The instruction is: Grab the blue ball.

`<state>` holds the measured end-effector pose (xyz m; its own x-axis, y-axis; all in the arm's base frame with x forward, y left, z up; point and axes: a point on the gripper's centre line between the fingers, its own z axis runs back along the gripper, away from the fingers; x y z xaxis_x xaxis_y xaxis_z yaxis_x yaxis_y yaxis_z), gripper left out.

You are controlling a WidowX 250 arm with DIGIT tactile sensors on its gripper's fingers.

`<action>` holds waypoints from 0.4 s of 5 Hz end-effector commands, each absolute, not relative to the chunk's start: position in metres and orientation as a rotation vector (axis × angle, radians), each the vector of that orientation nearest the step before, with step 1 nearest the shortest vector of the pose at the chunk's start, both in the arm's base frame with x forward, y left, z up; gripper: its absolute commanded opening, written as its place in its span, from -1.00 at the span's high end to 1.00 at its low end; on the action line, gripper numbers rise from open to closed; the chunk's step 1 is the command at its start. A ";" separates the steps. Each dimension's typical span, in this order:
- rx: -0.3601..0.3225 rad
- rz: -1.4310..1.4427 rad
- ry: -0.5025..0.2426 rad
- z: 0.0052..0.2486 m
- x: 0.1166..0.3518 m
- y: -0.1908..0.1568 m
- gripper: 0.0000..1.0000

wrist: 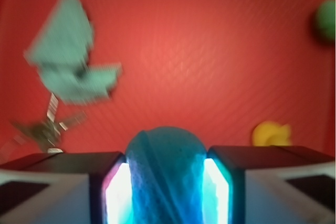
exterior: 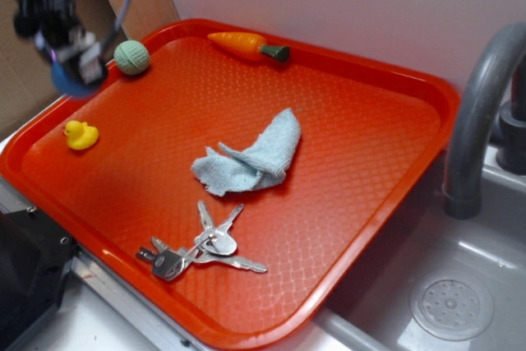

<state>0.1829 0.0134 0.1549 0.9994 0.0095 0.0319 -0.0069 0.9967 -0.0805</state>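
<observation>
The blue ball [wrist: 165, 174] sits squeezed between the 2 jaws, and the wrist view shows both pads pressed flat against its sides. From the room, the gripper [exterior: 76, 67] hangs above the far-left corner of the red tray [exterior: 362, 203], blurred, with a broad patch of blue showing beneath it. The ball looks clear of the tray floor, though the blur makes that hard to confirm.

Just beside the gripper, the green ball [exterior: 131, 57] rests against the tray's left rim. Nearer along the left edge sits the yellow duck [exterior: 80, 134], upright. The toy carrot [exterior: 246, 44] lies along the far rim, green end pointing right. In the middle of the tray there's a crumpled pale blue cloth [exterior: 253, 156], and toward the near edge a bunch of keys [exterior: 201, 249] fans out, close to the cloth but not touching it. Off the tray's right side stands a grey faucet [exterior: 481, 113] over the sink [exterior: 452, 306].
</observation>
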 end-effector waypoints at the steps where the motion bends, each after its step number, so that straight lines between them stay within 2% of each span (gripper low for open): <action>1: 0.193 0.123 -0.165 0.226 0.192 0.032 1.00; 2: 0.173 0.113 -0.174 0.227 0.192 0.033 1.00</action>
<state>0.1940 0.0342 0.2145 0.9870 0.0887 0.1341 -0.1103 0.9803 0.1637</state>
